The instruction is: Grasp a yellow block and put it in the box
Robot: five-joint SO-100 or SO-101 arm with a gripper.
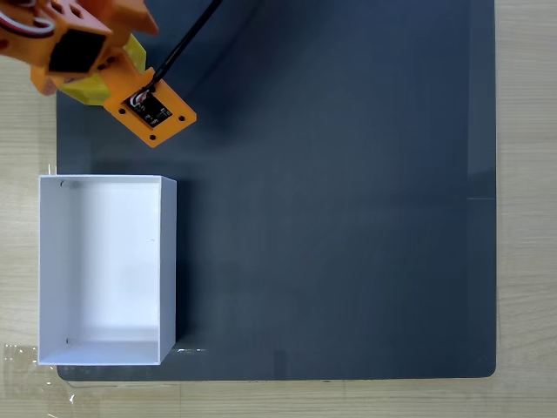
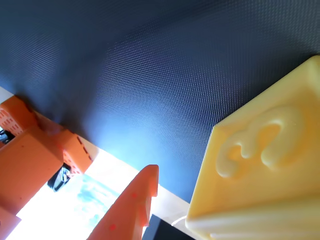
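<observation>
Yellow block (image 2: pixel 260 165): fills the lower right of the wrist view, a raised curl moulded on its face, beside the orange finger (image 2: pixel 132 205); whether the jaws clamp it cannot be told. Fixed view: gripper (image 1: pixel 91 83) at top left over the dark mat (image 1: pixel 348 218) (yellow showing beneath it). Box (image 1: pixel 168 261): white, open, at the mat's left edge, apart from the arm.

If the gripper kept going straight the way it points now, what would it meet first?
Probably the dark mat. In the wrist view the gripper faces it, with the yellow block beside the orange jaw tip, seemingly between the jaws. Depth is unclear.
</observation>
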